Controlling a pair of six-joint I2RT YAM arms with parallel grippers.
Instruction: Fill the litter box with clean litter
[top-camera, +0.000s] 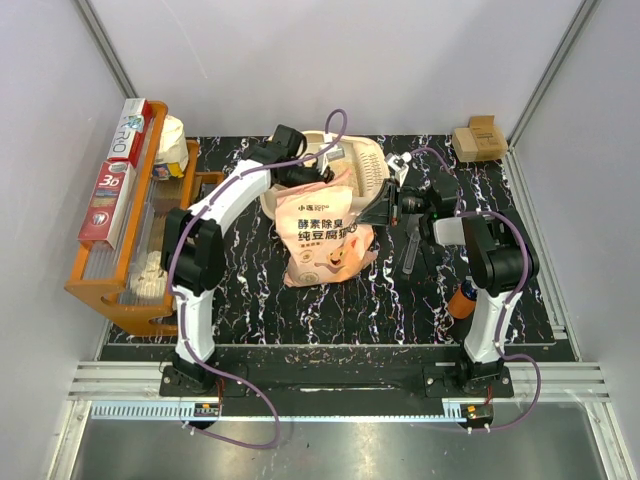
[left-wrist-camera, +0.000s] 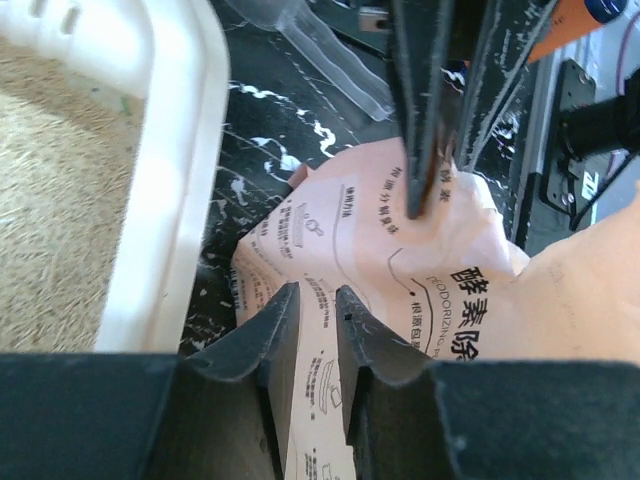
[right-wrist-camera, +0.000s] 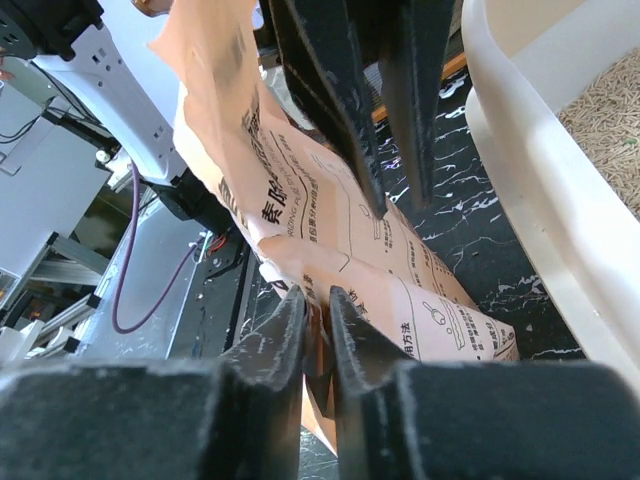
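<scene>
Litter box (top-camera: 368, 168) sits at the back middle of the black marbled table (top-camera: 400, 300), with clean litter (left-wrist-camera: 50, 200) inside. In front, a pink bag (top-camera: 325, 240) is pinched by the right gripper (right-wrist-camera: 317, 300), with the left gripper slightly open.

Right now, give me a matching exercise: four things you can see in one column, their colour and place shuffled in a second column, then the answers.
Things:
1. litter box
2. litter bag
3. wooden tray
4. cardboard box

Colour and place:
A. brown, far right corner
B. orange, along the left side
C. pink, centre, nearer the arm bases
D. cream, far centre

Pairs: 1-D, 2-C, 3-B, 4-A
</scene>
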